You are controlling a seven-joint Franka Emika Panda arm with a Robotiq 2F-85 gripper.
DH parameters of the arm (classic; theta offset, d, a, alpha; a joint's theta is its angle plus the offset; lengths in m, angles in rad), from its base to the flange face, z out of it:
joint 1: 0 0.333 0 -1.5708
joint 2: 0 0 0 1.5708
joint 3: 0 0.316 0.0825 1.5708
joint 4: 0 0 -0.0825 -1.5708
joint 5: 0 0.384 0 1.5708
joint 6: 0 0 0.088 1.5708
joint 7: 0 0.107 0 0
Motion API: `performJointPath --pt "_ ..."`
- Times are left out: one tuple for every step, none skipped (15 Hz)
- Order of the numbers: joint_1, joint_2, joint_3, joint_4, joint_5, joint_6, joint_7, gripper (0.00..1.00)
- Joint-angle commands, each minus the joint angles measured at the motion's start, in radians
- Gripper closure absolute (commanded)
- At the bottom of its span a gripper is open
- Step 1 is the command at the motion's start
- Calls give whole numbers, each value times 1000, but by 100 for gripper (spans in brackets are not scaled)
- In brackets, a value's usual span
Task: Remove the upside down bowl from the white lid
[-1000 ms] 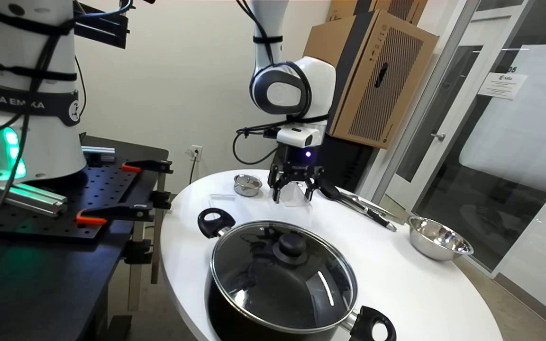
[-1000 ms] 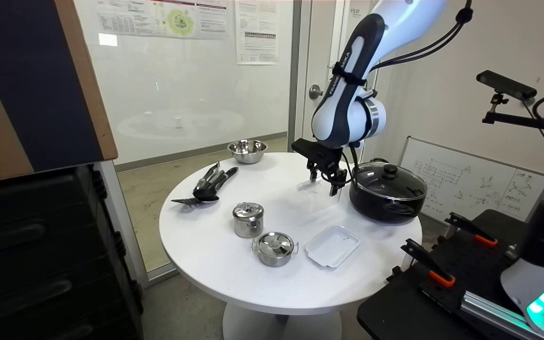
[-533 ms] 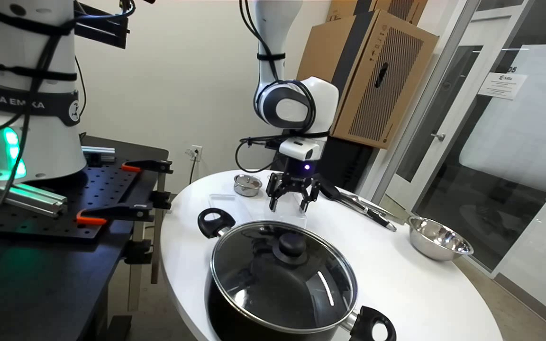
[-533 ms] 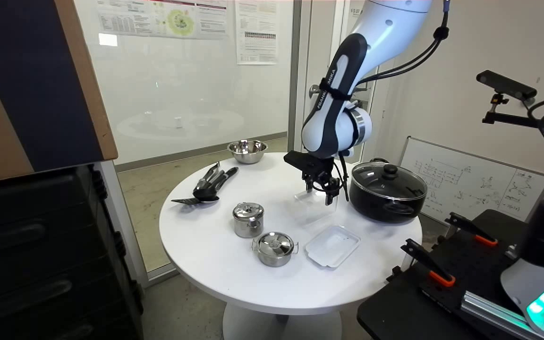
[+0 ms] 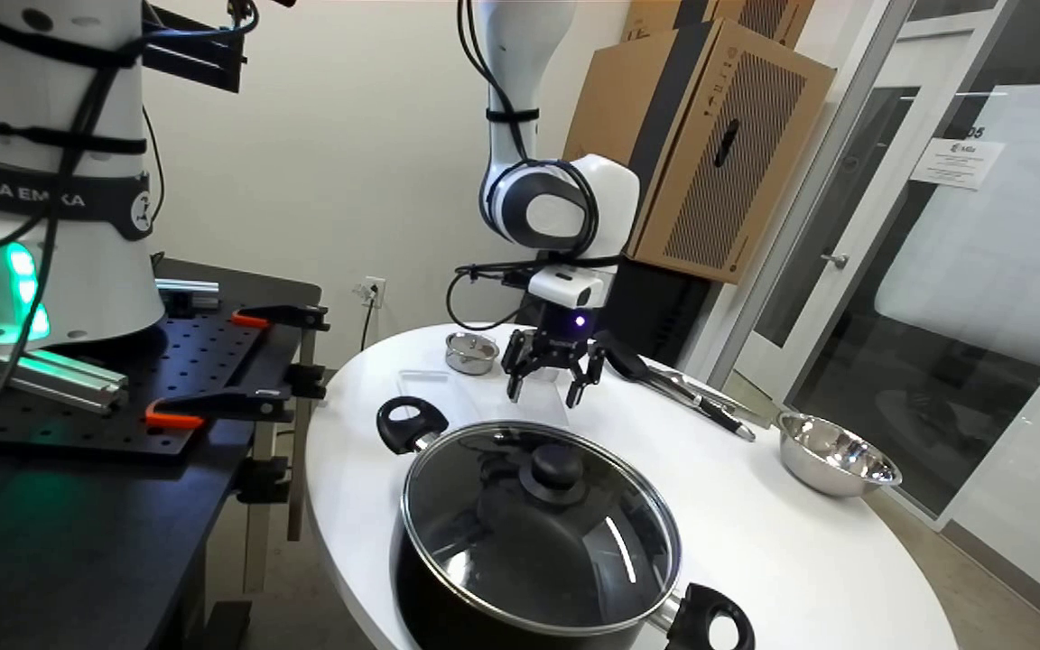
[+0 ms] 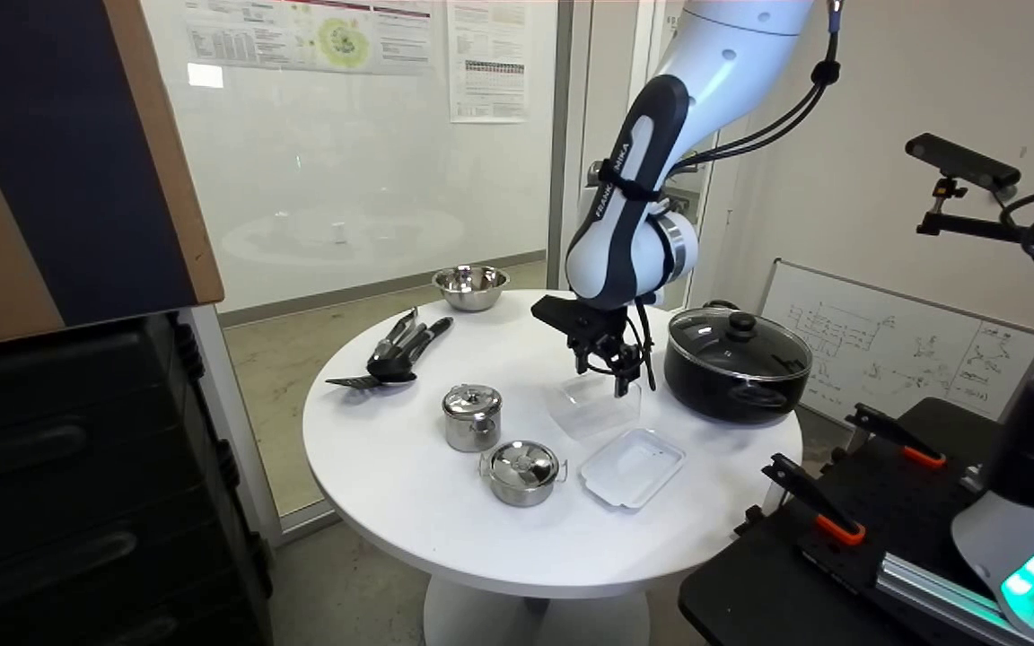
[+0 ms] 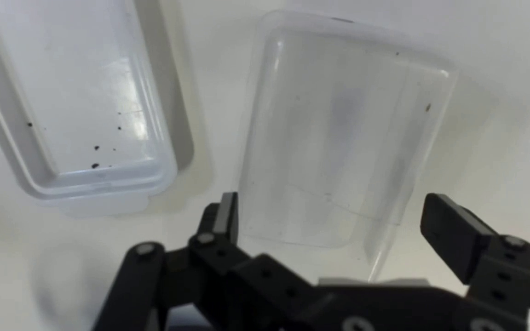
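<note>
1. The pincer (image 7: 331,202) stands wide, a finger to either side of the clear box (image 7: 334,138).
2. The box sits on the table (image 6: 427,520), just beside the white tray (image 6: 634,468).
3. Past the tray stands a small steel pot (image 6: 523,475).

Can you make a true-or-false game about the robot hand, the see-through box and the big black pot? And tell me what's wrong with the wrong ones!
1. The wrist view shows the clear container beside the white lid, with a gap between. True.
2. The white lid is spotless. False: it has dark specks in it.
3. The gripper has its fingers spread apart. True.
4. A glass lid covers the big black pot. True.
5. The gripper is holding the glass lid. False: the glass lid sits on the big black pot, apart from the gripper.
6. The glass lid has no knob. False: it has a black knob on top.
</note>
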Motion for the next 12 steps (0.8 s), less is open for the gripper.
performJointPath --pt "-11 -77 11 -48 -24 5 13 0" --pt "-26 -121 30 -83 -17 23 -9 0" --pt "-45 -175 55 -128 -9 43 -35 0" --pt "-58 -240 77 -187 -4 73 -59 0" --pt "-70 -293 101 -234 1 92 -78 0" --pt "-88 -340 131 -278 7 105 -102 0" --pt "-105 -395 162 -327 15 124 -128 0" --pt "-75 -252 114 -191 -11 87 -60 0" --pt "-83 -290 129 -220 -12 88 -63 0" --pt "-85 -296 129 -223 -13 86 -63 0" --pt "-85 -290 127 -220 -13 86 -63 0" --pt "-84 -280 125 -215 -12 86 -63 0"
